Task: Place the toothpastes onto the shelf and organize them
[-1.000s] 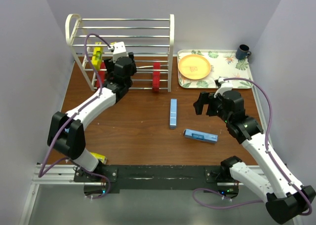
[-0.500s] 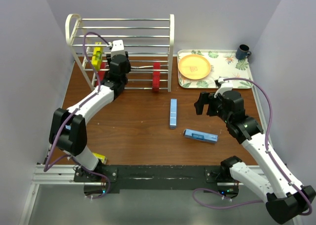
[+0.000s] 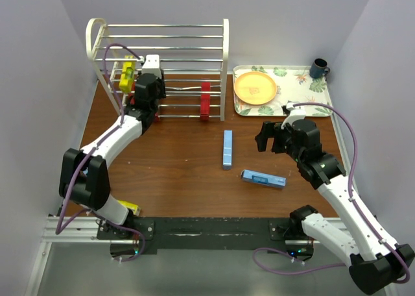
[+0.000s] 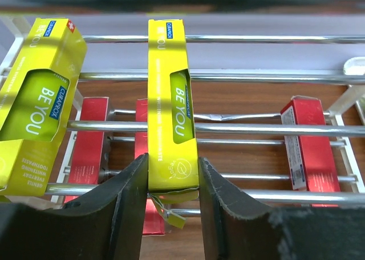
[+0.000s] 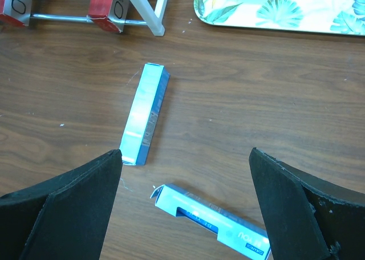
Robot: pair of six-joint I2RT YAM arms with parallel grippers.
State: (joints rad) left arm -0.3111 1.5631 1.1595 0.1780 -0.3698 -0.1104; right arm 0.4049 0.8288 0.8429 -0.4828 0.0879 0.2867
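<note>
I see left gripper (image 4: 173, 171) pinching near end of yellow carton (image 4: 171, 94), fingers (image 4: 122, 203) pressed to both sides. Carton lies across shelf (image 4: 256, 128) bars. Just left, second yellow carton (image 4: 37, 94), tilted. Beneath, red cartons (image 4: 311, 143) on lower tier.

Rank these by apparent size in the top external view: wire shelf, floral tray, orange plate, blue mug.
Largest to smallest:
1. wire shelf
2. floral tray
3. orange plate
4. blue mug, clearly the smallest

White arms (image 3: 117, 137), blk joints (image 3: 91, 179) & grippers (image 4: 172, 171), purple cables (image 3: 353, 147)
</note>
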